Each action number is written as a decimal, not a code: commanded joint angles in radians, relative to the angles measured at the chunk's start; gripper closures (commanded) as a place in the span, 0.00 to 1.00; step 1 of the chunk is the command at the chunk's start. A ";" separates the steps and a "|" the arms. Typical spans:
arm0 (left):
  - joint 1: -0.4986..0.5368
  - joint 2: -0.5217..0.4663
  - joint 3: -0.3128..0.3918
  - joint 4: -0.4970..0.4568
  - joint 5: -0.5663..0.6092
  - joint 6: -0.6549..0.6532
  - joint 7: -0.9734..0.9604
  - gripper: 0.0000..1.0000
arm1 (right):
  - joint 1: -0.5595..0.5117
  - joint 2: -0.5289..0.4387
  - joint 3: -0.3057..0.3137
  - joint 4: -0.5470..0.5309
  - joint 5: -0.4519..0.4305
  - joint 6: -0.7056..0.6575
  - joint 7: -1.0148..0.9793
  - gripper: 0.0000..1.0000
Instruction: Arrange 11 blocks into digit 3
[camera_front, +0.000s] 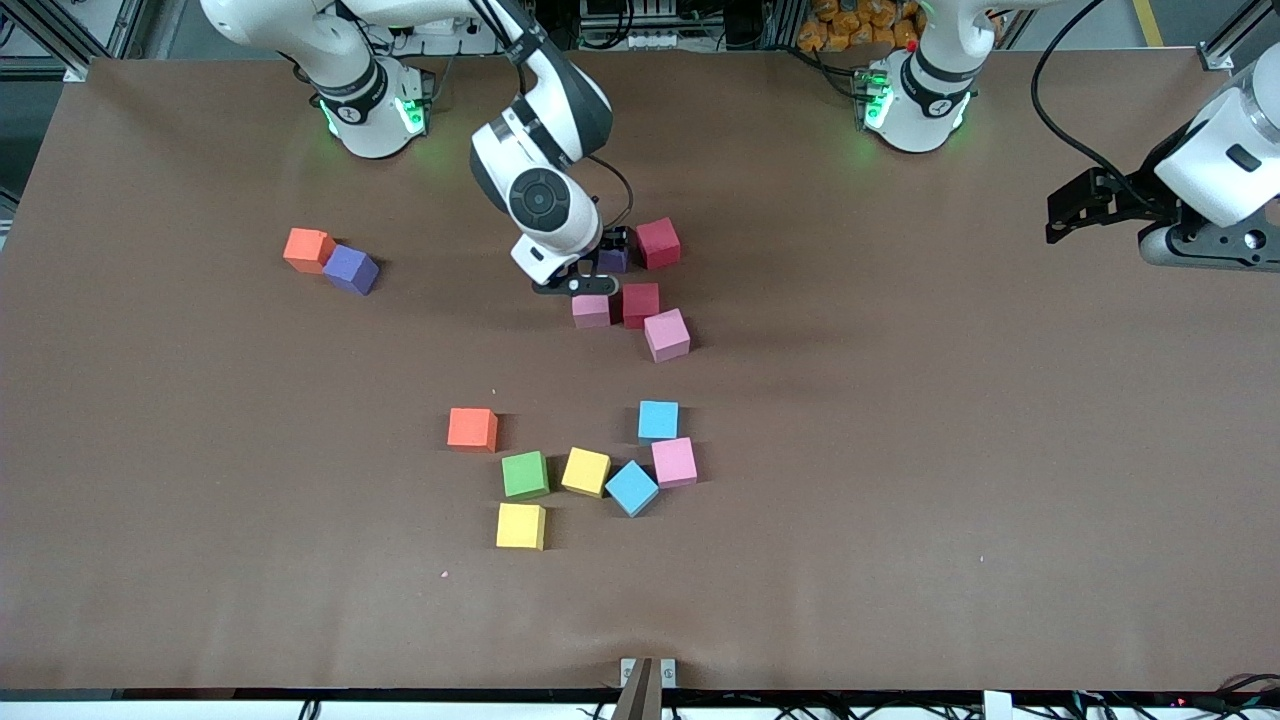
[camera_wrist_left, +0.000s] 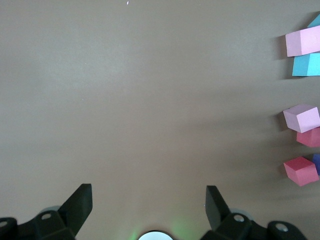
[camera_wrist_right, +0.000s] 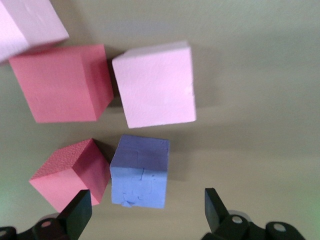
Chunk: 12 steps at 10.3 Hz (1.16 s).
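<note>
An orange block (camera_front: 308, 249) touches a purple block (camera_front: 351, 269) toward the right arm's end, well apart from any jaws. The right gripper (camera_front: 583, 272) hangs released over the forming cluster: a purple cube (camera_wrist_right: 139, 171) sits just below its spread jaws, with red cubes (camera_wrist_right: 61, 83) and pink cubes (camera_wrist_right: 155, 86) beside it. Seven loose blocks (camera_front: 584, 471) wait nearer the camera. The left gripper (camera_wrist_left: 148, 202) waits, jaws spread over bare table. Judging by this, only a few blocks are placed.
</note>
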 joint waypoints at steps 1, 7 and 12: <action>-0.033 0.013 -0.028 0.006 -0.014 -0.019 -0.005 0.00 | -0.012 0.009 -0.031 0.038 -0.035 -0.010 -0.033 0.00; -0.254 0.171 -0.104 -0.039 -0.054 0.175 -0.431 0.00 | -0.023 0.132 -0.031 0.029 -0.065 0.202 -0.162 0.00; -0.268 0.145 -0.113 -0.185 -0.055 0.300 -0.470 0.00 | -0.012 0.164 -0.029 0.036 -0.049 0.226 -0.139 0.00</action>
